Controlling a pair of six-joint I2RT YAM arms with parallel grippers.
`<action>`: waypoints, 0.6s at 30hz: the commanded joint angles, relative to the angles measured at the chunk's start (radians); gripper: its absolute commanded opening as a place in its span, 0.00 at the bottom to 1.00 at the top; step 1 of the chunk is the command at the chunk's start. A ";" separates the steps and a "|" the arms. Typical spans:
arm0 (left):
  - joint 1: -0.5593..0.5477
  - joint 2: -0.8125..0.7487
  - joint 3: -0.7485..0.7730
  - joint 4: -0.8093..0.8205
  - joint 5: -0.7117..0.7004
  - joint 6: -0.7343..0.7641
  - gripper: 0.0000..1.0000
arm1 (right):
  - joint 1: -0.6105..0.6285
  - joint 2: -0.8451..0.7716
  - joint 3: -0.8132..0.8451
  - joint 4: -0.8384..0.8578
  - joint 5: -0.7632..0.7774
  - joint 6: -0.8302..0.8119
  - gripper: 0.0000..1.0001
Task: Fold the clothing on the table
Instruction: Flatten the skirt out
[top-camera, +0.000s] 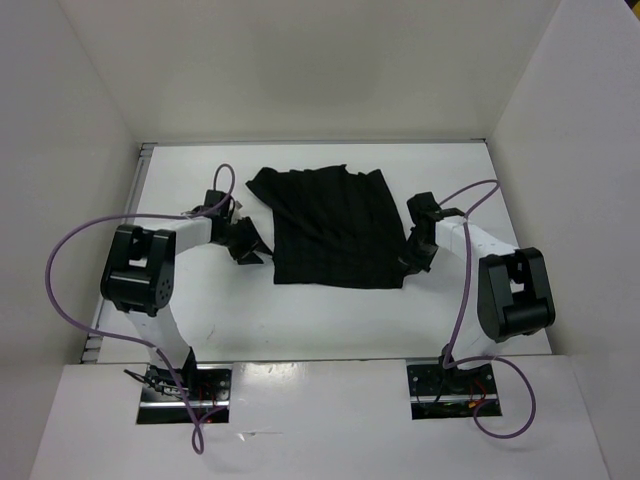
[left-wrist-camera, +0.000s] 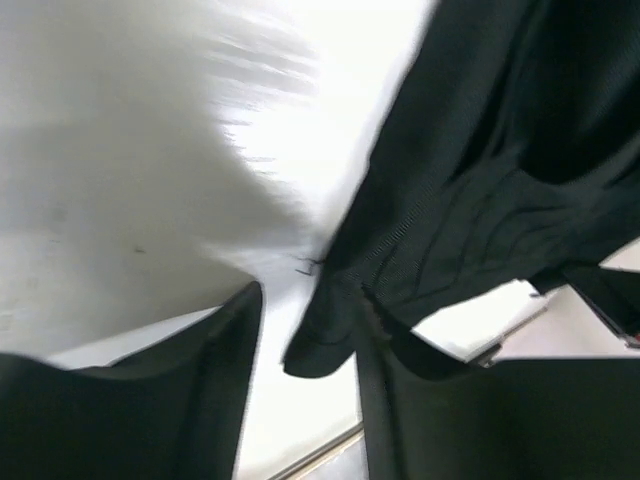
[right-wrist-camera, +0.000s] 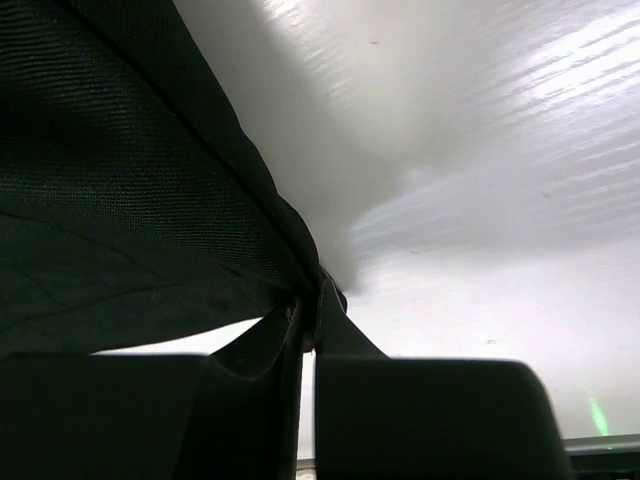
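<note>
I count one clothing (top-camera: 330, 225) piece, one desk (top-camera: 300, 325), two arms (top-camera: 140, 272), two pincers, left pincer (top-camera: 250, 246) and right pincer (top-camera: 408, 264), and, I think, two purple cables (top-camera: 60, 292).

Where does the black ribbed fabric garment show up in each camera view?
Top external: the black ribbed fabric garment lies at centre, between the two arms.
Left wrist: the garment fills the right half, with a corner dangling at low centre.
Right wrist: the garment fills the upper left, tapering down to bottom centre.
Shared landmark: the flat white tabletop under it.
</note>
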 joint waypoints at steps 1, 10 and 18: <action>-0.021 -0.018 -0.039 -0.027 -0.011 0.039 0.51 | -0.002 0.002 0.015 -0.033 0.057 0.007 0.00; -0.101 -0.018 -0.084 -0.046 0.041 0.039 0.53 | -0.002 0.002 0.015 -0.024 0.038 -0.002 0.00; -0.182 0.081 -0.113 -0.044 0.053 0.039 0.26 | -0.002 0.002 0.015 -0.024 0.029 -0.002 0.00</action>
